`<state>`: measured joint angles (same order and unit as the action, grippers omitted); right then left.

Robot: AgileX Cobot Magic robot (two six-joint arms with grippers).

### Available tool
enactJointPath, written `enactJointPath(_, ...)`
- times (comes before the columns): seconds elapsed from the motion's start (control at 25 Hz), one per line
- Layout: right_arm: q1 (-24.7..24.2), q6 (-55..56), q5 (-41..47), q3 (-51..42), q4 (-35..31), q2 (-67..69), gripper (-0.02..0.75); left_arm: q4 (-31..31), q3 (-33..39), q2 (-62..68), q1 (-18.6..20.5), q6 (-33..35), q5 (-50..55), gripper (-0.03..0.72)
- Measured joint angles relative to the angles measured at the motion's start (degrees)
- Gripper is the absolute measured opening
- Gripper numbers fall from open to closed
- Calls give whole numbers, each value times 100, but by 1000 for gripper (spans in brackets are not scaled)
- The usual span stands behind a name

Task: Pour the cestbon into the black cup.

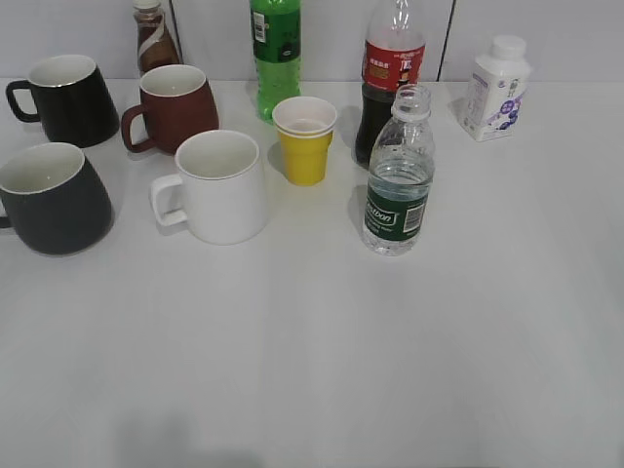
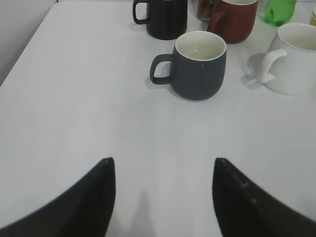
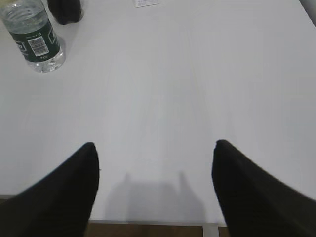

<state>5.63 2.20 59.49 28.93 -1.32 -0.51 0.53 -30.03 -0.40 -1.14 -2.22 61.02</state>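
Note:
The cestbon (image 1: pixel 398 175), a small clear bottle with a dark green label and no cap, stands upright right of centre; it also shows in the right wrist view (image 3: pixel 33 37) at the top left. The black cup (image 1: pixel 51 200), a charcoal-grey mug with a white inside, stands at the left edge; in the left wrist view (image 2: pixel 197 66) it is ahead, handle to the left. My left gripper (image 2: pixel 163 165) is open and empty over bare table. My right gripper (image 3: pixel 154 148) is open and empty near the table's front edge. Neither gripper shows in the exterior view.
A white mug (image 1: pixel 222 185), yellow paper cup (image 1: pixel 305 139), reddish-brown mug (image 1: pixel 175 105) and smaller black mug (image 1: pixel 66 97) stand nearby. A green soda bottle (image 1: pixel 276 54), red-labelled cola bottle (image 1: pixel 390 73), brown bottle (image 1: pixel 153 37) and white milk bottle (image 1: pixel 497 88) line the back.

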Motion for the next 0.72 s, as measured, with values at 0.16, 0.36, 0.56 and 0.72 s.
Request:
enactJointPath(0.16, 0, 0, 0, 0, 0, 0, 534, 0, 0, 0, 0, 0, 0, 468)
enactJointPath(0.36, 0, 0, 0, 0, 0, 0, 534, 0, 0, 0, 0, 0, 0, 468)
enactJointPath(0.56, 0, 0, 0, 0, 0, 0, 534, 0, 0, 0, 0, 0, 0, 468)
enactJointPath(0.72, 0, 0, 0, 0, 0, 0, 534, 0, 0, 0, 0, 0, 0, 468)
